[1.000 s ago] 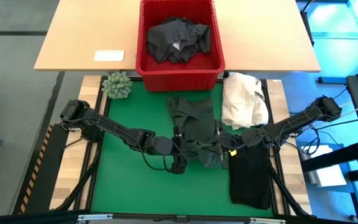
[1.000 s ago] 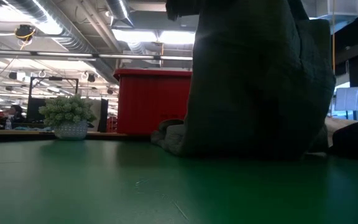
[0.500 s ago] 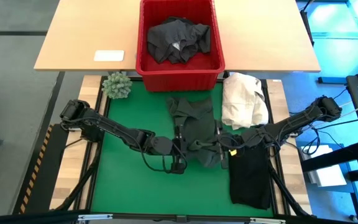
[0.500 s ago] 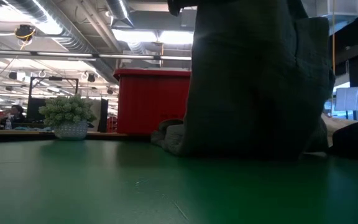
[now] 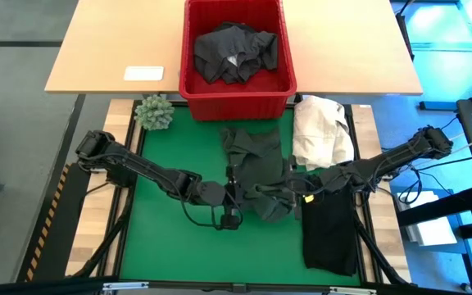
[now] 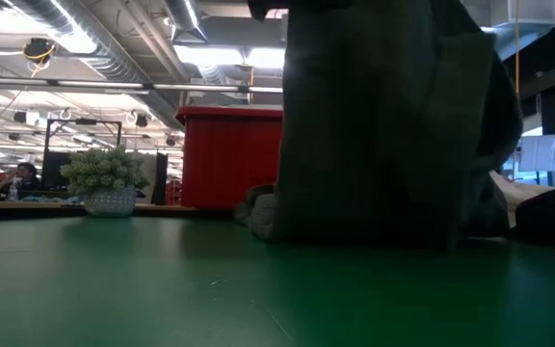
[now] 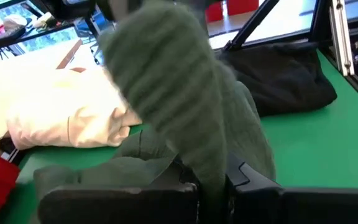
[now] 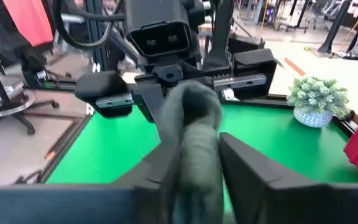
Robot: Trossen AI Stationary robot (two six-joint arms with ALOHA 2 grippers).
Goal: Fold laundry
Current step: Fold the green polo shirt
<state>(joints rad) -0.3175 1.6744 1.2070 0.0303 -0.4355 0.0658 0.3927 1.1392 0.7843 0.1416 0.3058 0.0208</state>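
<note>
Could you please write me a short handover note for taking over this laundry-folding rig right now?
Left gripper: shut on the dark green cloth garment, mid-mat.
Right gripper: fingers either side of the same garment's fold; whether it grips is unclear.
Black cloth garment: lying flat on the mat's right side.
Dark grey garments: unfolded in the red plastic basket.
Cream-white cloth heap: beside the basket.
Left: finish the green garment's fold, then the basket's garments.

Dark green garment is pinched between the left gripper's fingers (cream-white cloth heap beyond).
</note>
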